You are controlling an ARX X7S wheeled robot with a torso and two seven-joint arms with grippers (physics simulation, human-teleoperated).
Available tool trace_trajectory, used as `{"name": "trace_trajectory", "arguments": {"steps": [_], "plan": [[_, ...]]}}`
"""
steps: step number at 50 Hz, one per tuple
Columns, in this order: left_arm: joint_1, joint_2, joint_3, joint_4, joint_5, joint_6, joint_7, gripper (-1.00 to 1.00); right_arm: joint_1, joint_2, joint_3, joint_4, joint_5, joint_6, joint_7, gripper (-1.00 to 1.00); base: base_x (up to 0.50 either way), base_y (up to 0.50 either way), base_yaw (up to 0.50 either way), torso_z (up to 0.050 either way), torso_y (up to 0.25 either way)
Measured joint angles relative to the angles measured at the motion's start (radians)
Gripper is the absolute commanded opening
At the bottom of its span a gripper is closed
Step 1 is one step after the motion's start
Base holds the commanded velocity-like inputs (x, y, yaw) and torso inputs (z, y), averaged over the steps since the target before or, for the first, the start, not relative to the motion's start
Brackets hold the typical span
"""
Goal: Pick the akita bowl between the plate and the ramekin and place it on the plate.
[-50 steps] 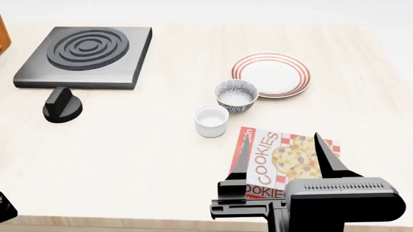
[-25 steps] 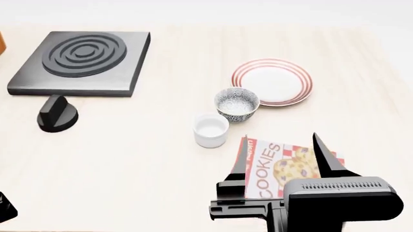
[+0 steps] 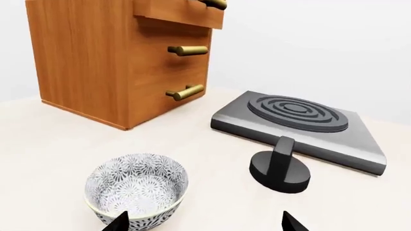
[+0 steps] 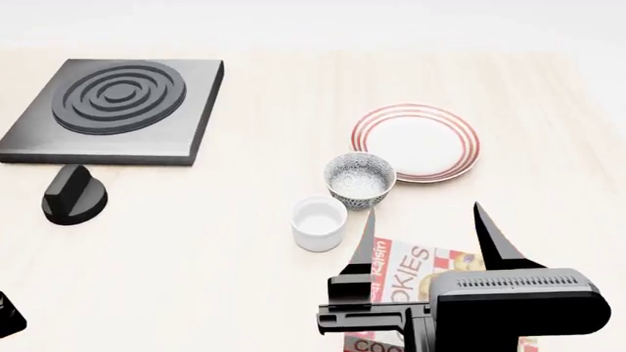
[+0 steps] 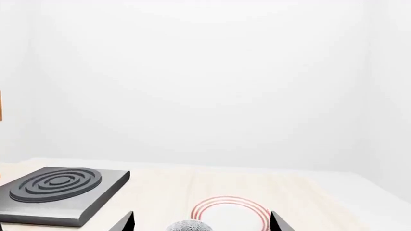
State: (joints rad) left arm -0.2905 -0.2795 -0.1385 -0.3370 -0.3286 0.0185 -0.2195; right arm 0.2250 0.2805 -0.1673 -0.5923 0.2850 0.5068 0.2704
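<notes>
The akita bowl, grey-speckled with a pale inside, stands between the red-ringed white plate and the plain white ramekin. My right gripper hovers open near the table's front, just short of the bowl, with nothing between its fingers. In the right wrist view the bowl's rim peeks up between the open fingers of the right gripper, and the plate lies beyond it. My left gripper is open and empty.
A cookies box lies under the right gripper. A black stove plate and black knob sit at the left. The left wrist view shows a second speckled bowl beside the left fingers, and a wooden drawer cabinet.
The whole table scene has slid down in the head view, bringing bowl, ramekin and plate closer to the right gripper. The cookies box now lies mostly beneath it. Both grippers stay open.
</notes>
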Motion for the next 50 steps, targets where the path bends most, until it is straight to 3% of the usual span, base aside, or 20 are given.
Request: {"name": "trace_trajectory", "arguments": {"steps": [50], "plan": [[-0.002, -0.007, 0.013, -0.004, -0.01, 0.001, -0.009, 1.0, 0.008, 0.017, -0.014, 0.017, 0.019, -0.013, 0.02, 1.0, 0.16, 0.0, 0.0, 0.0, 0.0]]}}
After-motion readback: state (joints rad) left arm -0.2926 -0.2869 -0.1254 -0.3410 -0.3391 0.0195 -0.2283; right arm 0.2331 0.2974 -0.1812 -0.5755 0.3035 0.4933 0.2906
